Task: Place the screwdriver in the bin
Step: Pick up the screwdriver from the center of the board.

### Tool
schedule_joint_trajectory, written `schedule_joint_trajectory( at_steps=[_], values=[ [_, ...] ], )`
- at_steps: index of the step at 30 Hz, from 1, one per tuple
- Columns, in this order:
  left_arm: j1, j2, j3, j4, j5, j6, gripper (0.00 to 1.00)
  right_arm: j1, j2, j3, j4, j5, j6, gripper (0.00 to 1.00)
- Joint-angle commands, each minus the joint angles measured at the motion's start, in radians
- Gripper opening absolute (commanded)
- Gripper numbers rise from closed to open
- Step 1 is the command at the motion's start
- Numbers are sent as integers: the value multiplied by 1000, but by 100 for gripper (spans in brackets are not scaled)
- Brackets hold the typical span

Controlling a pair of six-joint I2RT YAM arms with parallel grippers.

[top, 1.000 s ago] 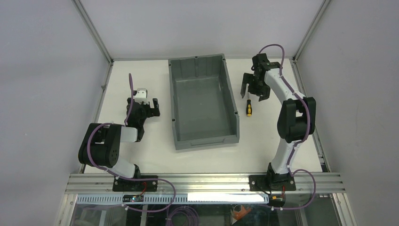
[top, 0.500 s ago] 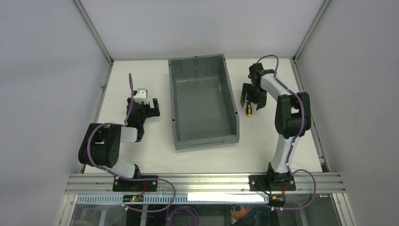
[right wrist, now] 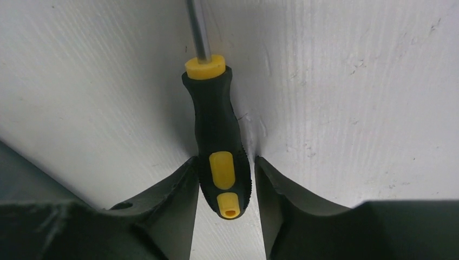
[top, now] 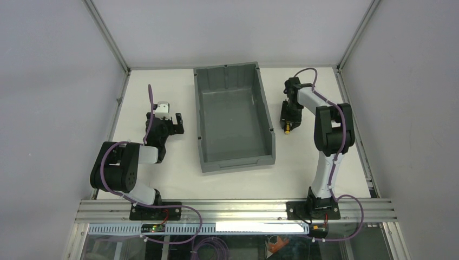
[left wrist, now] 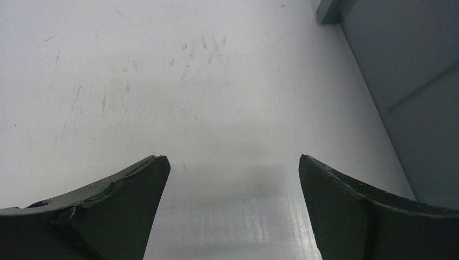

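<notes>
I read no lettering, brand, number or sign in any of my views; the screwdriver (right wrist: pixel 216 127) handle and the bin (top: pixel 198 114) walls show none I can make out.

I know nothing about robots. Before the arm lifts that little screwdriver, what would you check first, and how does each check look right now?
1. Screwdriver between the right gripper's fingers: ok, the handle sits between them.
2. Fingers touching both sides of the handle: ok in the wrist view. Whether the grip is firm: cannot tell.
3. Grip near the handle's middle: not ok, the fingers sit at its butt end, so it may tip when lifted.
4. Bin ready to receive: ok, its top is open and nothing shows inside.
5. Left gripper out of the way: ok, it is open over the table on the bin's other side.
</notes>
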Motion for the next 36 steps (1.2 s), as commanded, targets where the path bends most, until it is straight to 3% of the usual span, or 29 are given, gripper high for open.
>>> schedule_joint_trajectory(
  at_steps=[1, 8, 36],
  values=[
    [10, -29, 1, 28, 16, -7, 99, -6, 4, -2, 26, 17, 3, 41],
    [11, -28, 1, 28, 16, -8, 99, -6, -19, 13, 6, 26, -4, 20],
    [11, -29, 1, 28, 16, -7, 99, 41, -299, 338, -248, 59, -16, 18]
  ],
)
